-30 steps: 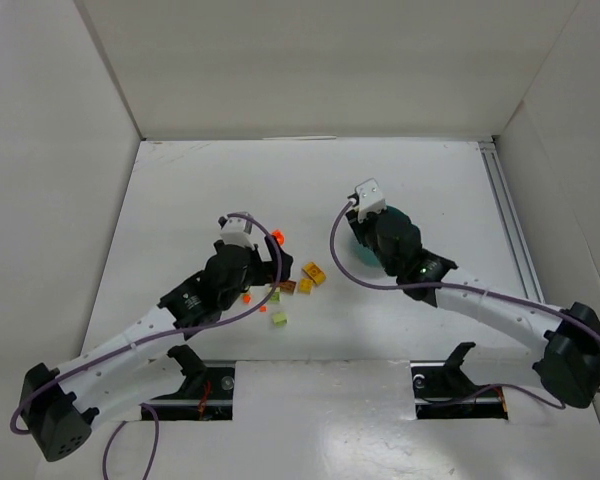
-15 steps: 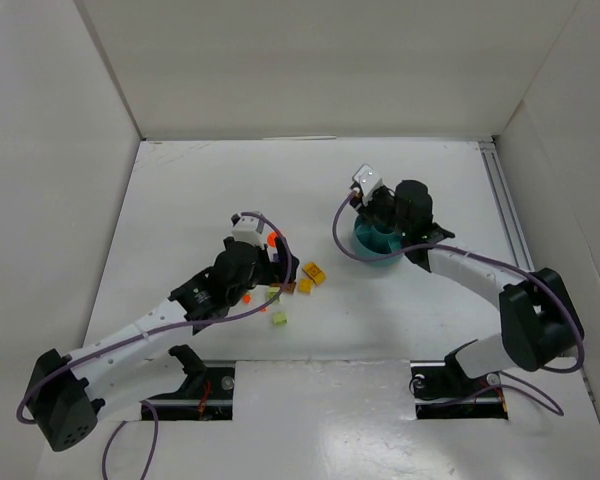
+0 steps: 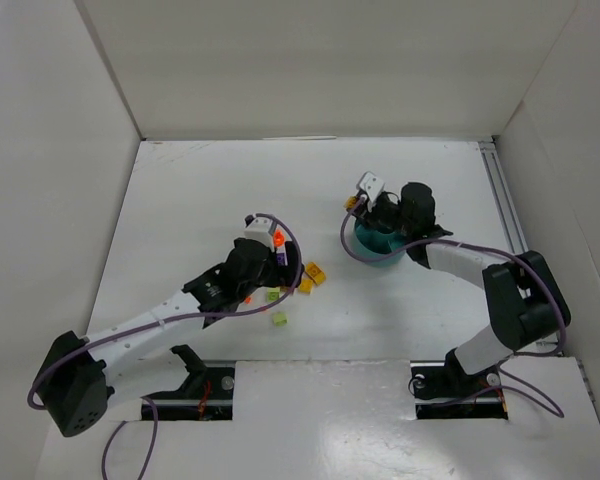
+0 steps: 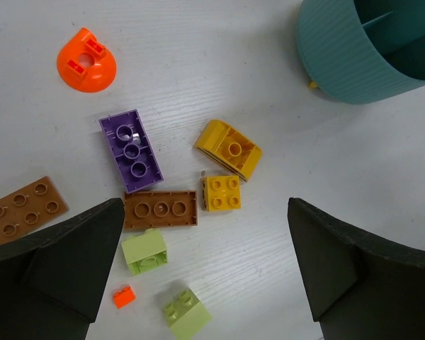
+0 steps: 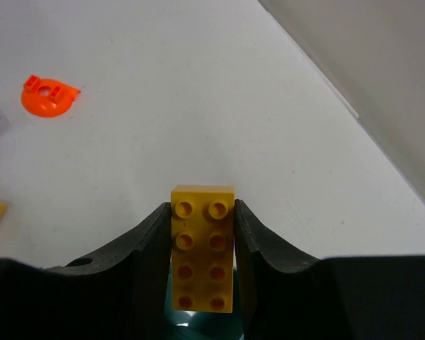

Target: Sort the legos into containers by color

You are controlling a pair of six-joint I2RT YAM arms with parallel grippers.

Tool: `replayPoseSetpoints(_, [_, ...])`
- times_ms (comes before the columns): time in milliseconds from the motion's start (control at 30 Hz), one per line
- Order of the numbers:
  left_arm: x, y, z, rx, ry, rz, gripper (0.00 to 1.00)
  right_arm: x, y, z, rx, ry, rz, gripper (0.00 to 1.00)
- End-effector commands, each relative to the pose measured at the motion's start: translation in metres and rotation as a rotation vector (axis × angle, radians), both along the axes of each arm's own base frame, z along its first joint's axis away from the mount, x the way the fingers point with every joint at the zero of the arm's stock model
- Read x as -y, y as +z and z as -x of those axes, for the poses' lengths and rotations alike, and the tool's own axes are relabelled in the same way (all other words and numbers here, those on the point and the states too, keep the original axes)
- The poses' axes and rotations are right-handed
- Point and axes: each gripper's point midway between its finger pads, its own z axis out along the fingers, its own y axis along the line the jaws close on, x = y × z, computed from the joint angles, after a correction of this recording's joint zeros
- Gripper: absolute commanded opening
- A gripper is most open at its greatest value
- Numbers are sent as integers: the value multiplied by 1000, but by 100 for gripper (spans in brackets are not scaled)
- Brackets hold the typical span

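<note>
Right hand (image 5: 202, 210) is closed on a yellow brick (image 5: 202, 248), held over the tub (image 3: 378, 248) and not yet released. Left hand (image 4: 205, 265) is spread wide with nothing held, poised over the loose legos (image 4: 160, 210) left of the tub. About nine are counted there on the worktop (image 4: 198, 57). Wedges (image 4: 411, 53) in view appear bare. Sorting is judged barely begun.

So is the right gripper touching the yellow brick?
Touching. In the right wrist view the right gripper clamps the yellow brick, both fingers flush against its long sides, no gap.
</note>
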Motion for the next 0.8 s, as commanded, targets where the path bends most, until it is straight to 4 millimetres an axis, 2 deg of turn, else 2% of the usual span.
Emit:
replayPoseSetpoints(0, [12,25,-8,56,-21,48,99,1,14,0,52,35,-63,30])
replayPoseSetpoints(33, [14,22,-7,46,-31,46,99,2,20,1,63,36,-67,30])
replayPoseSetpoints(167, [14,22,-7,46,-31,46,99,7,17,7,57,35,-66,31])
replayPoseSetpoints(367, [16,17,-7,35,-39,41,99,12,3,11,28,26,-56,35])
replayPoseSetpoints(533, [19,15,-8,28,-51,30,99,8,8,14,31,50,-78,48])
replayPoseSetpoints(600, [20,19,-9,35,-51,36,99,8,8,14,31,50,-78,56])
replayPoseSetpoints(700, [22,16,-8,25,-59,33,99,9,20,14,57,41,-93,66])
replayPoseSetpoints(767, [24,17,-8,22,-67,36,99,12,27,16,75,33,-97,67])
